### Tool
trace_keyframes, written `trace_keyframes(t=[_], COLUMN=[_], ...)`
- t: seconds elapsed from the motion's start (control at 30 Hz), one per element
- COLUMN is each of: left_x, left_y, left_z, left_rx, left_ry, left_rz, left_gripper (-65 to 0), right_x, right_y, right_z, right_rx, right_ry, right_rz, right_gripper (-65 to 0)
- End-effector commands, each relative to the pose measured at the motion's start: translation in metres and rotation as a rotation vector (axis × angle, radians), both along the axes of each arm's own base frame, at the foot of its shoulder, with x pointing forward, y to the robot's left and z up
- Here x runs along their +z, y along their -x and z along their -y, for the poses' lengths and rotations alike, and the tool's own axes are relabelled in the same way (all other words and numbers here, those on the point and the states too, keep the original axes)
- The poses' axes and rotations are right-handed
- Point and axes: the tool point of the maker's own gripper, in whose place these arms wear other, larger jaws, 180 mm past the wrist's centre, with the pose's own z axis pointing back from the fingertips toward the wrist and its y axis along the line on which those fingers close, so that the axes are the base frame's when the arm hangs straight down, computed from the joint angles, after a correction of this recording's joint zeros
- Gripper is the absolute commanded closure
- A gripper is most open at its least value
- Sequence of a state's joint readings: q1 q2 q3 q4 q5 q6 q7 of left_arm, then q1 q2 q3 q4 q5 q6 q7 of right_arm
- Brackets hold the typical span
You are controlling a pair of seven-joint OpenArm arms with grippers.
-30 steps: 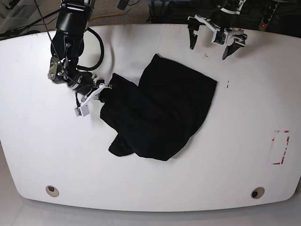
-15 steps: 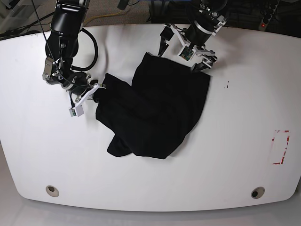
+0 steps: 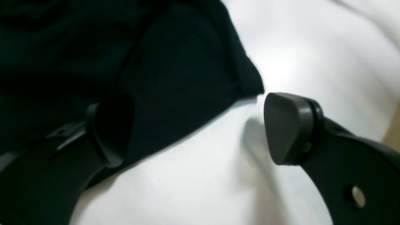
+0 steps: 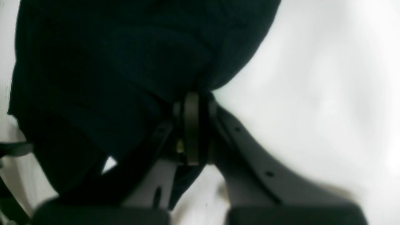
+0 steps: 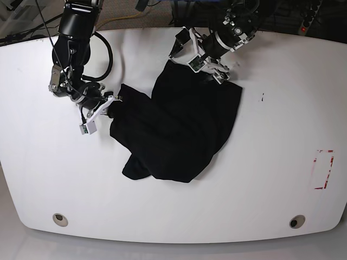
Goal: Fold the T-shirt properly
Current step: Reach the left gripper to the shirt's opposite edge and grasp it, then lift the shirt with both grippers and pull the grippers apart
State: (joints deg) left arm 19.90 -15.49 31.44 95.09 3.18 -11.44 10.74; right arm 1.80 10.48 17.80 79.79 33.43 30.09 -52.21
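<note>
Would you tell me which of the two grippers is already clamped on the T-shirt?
The right gripper: its jaws pinch the black T-shirt edge, while the left gripper stands wide open at a corner.

T-shirt mid-table, end effectors at two edges

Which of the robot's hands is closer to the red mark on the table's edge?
Left hand: it hovers open at the T-shirt's far edge. The right hand grips the shirt's opposite side, farther from the red mark.

Black tubular arms with looping black cable — white brackets at the wrists, rounded black fingertips.
</note>
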Motion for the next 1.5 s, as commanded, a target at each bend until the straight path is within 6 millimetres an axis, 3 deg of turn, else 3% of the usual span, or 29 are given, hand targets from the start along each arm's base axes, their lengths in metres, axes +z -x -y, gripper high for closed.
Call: trace_keyframes(t=[0.0,0.13,0.27,0.4,0.5,0.77,0.97,1.2,1.47], left_x=[-0.003,-0.016,-0.033,-0.044,-0.044,-0.032,-0.019,0.022,0.085], left_y=[-0.004,-0.004,0.0,0.004,-0.006,-0.024,-0.043,-0.082,-0.12], left_z=[0.003,0.002,-0.007,-0.019,-0.035,-0.097,-0.148,-0.217,-0.257], left_rx=[-0.012,-0.023,-0.015,-0.004,0.045,0.232,0.365,0.506,0.556], left_ry=[0.004,-0.018,-0.065,-0.131,-0.148,-0.191,-0.268,-0.44,-0.564], left_rz=[0.009,-0.014,-0.058,-0.112,-0.106,-0.091,-0.086,-0.067,0.047], left_gripper=[-61.8,-51.5,-36.5,-14.4,0.0,0.0,0.0,0.0,0.0], right_x=[0.025,0.026,0.026,0.029,0.039,0.06,0.096,0.142,0.196], right_y=[-0.017,-0.017,-0.017,-0.019,-0.023,-0.028,-0.04,-0.068,-0.099], right_z=[0.001,0.003,0.004,0.01,0.012,0.022,0.023,0.035,0.04], right_rx=[0.001,0.003,0.003,0.001,0.004,0.017,0.035,0.036,0.053], right_ry=[-0.005,0.002,0.005,0.017,0.034,0.083,0.123,0.172,0.219], right_rz=[0.089,0.092,0.093,0.1,0.13,0.191,0.297,0.415,0.538], right_gripper=[0.0,0.0,0.0,0.0,0.0,0.0,0.0,0.0,0.0])
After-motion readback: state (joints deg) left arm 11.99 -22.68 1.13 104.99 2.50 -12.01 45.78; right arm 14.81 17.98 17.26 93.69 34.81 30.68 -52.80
